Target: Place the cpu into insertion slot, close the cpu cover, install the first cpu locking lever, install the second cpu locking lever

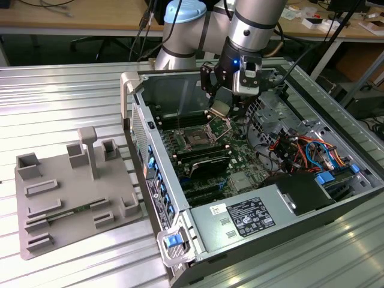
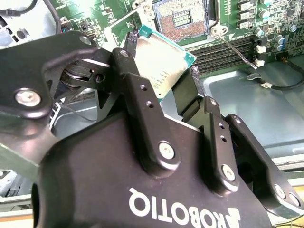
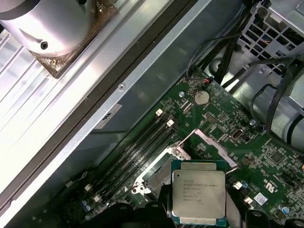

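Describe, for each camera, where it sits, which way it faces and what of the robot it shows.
Exterior view: off the arm, raised, looking down slantwise into the open grey metal computer case; shows the silver-and-blue arm and black end effector.
Second wrist view: behind the end effector, looking along its black fingers toward the square silver-rimmed insertion slot.
First wrist view: on the arm, looking down onto the green motherboard; the fingers partly show.
Shared: both wrist views show the small silvery-grey square cpu clamped between the fingers.
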